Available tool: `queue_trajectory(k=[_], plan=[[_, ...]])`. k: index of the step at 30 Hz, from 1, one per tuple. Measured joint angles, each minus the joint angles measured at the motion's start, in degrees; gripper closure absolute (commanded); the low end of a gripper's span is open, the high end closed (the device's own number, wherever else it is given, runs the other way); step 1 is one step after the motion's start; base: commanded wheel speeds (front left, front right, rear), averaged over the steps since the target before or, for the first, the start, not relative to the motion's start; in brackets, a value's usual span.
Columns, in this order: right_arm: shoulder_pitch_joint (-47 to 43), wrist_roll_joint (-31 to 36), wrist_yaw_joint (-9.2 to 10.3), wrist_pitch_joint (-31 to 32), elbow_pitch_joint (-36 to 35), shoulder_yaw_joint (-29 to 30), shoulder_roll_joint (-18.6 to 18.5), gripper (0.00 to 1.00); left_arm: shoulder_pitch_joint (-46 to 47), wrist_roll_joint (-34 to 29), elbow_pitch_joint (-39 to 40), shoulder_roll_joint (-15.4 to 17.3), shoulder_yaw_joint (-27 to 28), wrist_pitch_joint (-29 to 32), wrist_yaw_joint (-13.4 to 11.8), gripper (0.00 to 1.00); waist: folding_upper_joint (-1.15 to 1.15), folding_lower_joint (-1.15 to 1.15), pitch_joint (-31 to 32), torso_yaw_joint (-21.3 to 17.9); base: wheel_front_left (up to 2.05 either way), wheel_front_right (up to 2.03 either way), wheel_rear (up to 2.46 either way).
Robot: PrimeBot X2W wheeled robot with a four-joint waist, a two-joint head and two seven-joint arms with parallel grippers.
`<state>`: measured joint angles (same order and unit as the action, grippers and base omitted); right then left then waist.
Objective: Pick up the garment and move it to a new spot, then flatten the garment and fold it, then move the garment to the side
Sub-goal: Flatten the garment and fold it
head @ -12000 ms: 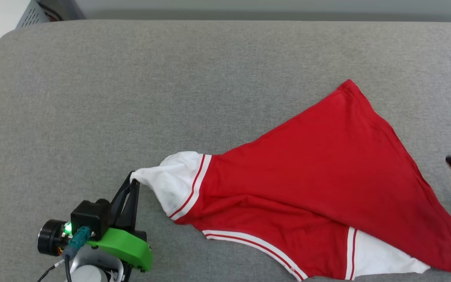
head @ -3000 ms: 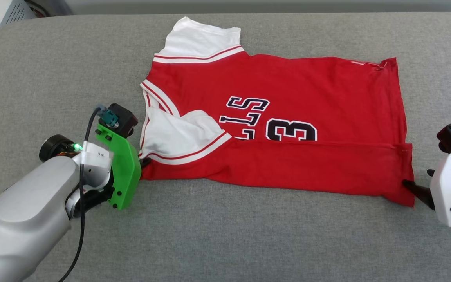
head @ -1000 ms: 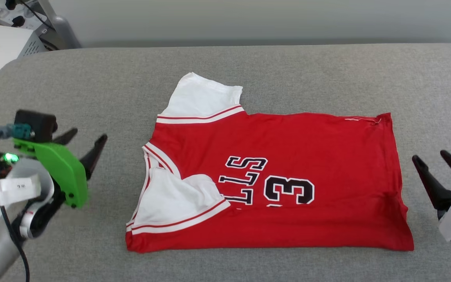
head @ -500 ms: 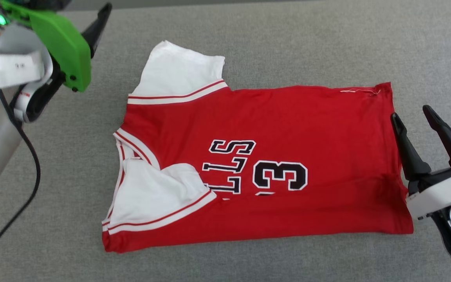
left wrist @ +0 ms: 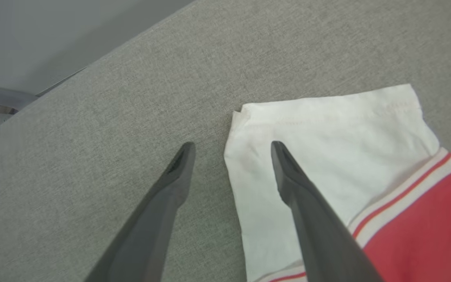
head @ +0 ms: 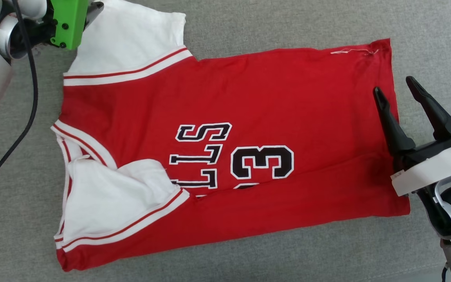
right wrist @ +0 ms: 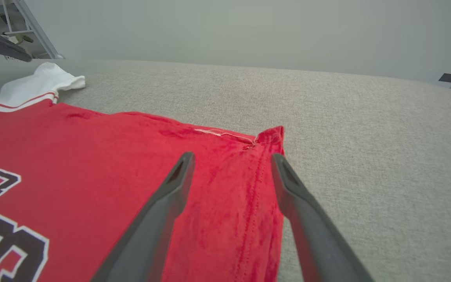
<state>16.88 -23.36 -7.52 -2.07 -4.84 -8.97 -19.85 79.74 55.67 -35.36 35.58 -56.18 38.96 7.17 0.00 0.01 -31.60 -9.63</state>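
Grey padded surface [head: 288,23] carrying half-folded garment [head: 249,98] | left gripper [left wrist: 232,144] gaping empty, straddling far sleeve [left wrist: 327,137] edge | right gripper [right wrist: 231,154] gaping empty, straddling hem [right wrist: 260,176], likely lining up next fold

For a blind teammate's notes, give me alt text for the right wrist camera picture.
The open right gripper's two dark fingers frame the hem of a red jersey lying on a grey cushion. Its white sleeve shows at upper left, part of a black number at lower left.
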Motion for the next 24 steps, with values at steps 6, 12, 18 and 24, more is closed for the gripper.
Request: queue_trajectory(k=[6,12,18,24], plan=[[1.6,-0.1,0.00,-1.4,2.2,-1.2,0.0,0.00,1.5,0.6,-1.4,-0.1,-3.4,2.8,0.2,0.00,0.00,0.00,-3.3,-2.2,0.00,0.00,0.00],[3.4,-0.6,0.00,-3.3,3.9,-1.0,-0.6,0.00,2.8,2.4,0.3,2.0,-7.1,2.2,0.2,1.00,0.00,0.00,-4.0,-3.5,0.00,0.00,0.00],[6.3,-0.7,0.00,-1.8,3.8,0.6,-5.1,0.00,1.6,3.0,2.0,2.0,-9.4,-4.1,0.2,1.00,0.00,0.00,-1.6,-2.3,0.00,0.00,0.00],[12.4,-4.6,0.00,8.7,3.5,-1.9,-12.9,0.00,1.0,3.0,6.3,2.1,-10.8,-10.7,0.2,1.00,0.00,-0.01,1.1,0.2,0.00,0.00,0.00]])
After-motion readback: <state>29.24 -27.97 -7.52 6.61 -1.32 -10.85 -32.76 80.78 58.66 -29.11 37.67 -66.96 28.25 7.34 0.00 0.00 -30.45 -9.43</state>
